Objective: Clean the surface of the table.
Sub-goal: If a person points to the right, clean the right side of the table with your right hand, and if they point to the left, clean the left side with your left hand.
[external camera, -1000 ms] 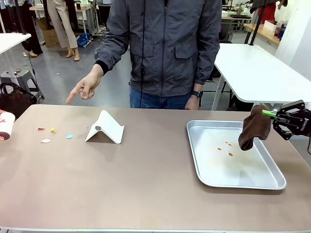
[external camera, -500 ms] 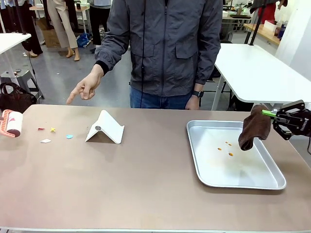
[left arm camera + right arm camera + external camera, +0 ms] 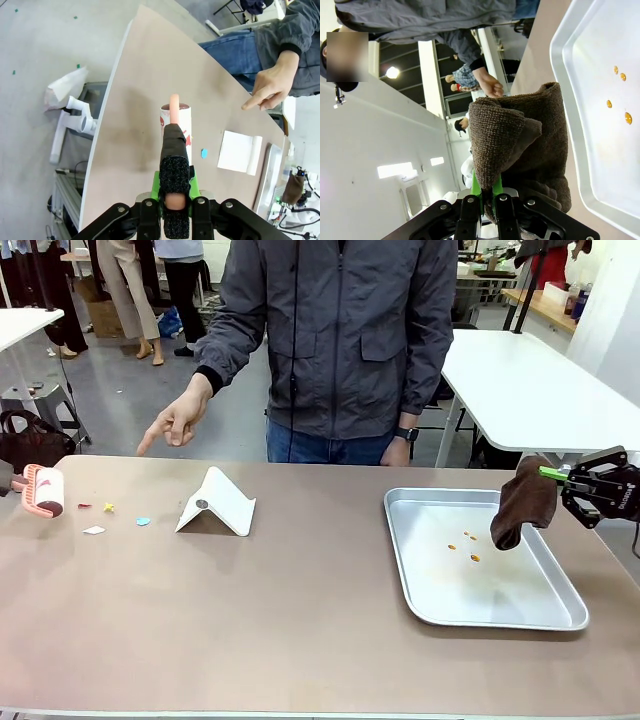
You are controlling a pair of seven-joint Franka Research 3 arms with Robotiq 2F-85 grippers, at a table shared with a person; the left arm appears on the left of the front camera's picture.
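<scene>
The taupe counter (image 3: 300, 620) runs under the silver tray (image 3: 500, 590) and far to the tray's left, where coloured paper scraps (image 3: 108, 508) lie past a white folded card (image 3: 220, 502). In the last second the lint roller (image 3: 45, 492), its handle clamped in the closed left claw (image 3: 175, 192), has come in from the edge farthest from the tray to just short of the scraps, so rolling them up looks imminent; the right claw (image 3: 560, 478) stays pinched on a brown cloth (image 3: 522, 505) above the tray's right rim. The roller's red marks and the right claw's white print are too small to read.
</scene>
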